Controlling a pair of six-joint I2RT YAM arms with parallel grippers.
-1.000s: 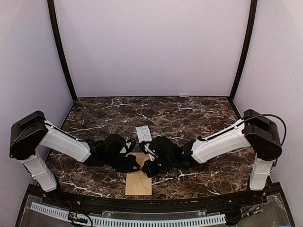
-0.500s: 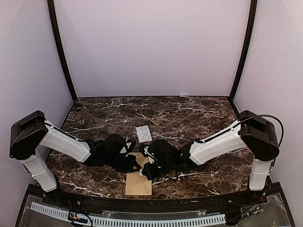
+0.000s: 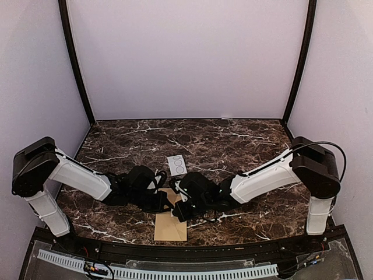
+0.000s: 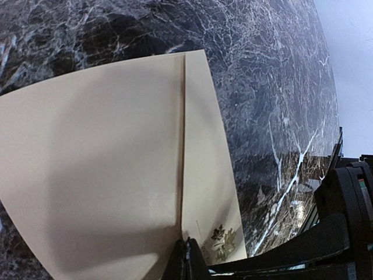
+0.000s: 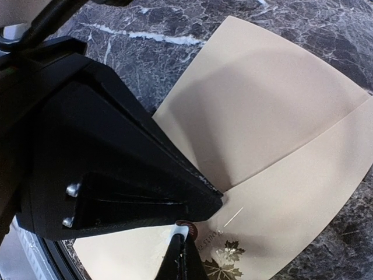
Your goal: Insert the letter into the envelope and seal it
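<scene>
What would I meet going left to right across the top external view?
left arm → left gripper → right gripper → right arm. The envelope and card share the middle with both grippers, so they are left out.

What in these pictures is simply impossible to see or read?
- Top view: the left hand and right hand cover the far end of the long tan-brown paper envelope, so its flap is hidden.
- No view shows whether a letter is inside.
- Right wrist view: the tiny writing above the gold leaf print is too small to read.
</scene>
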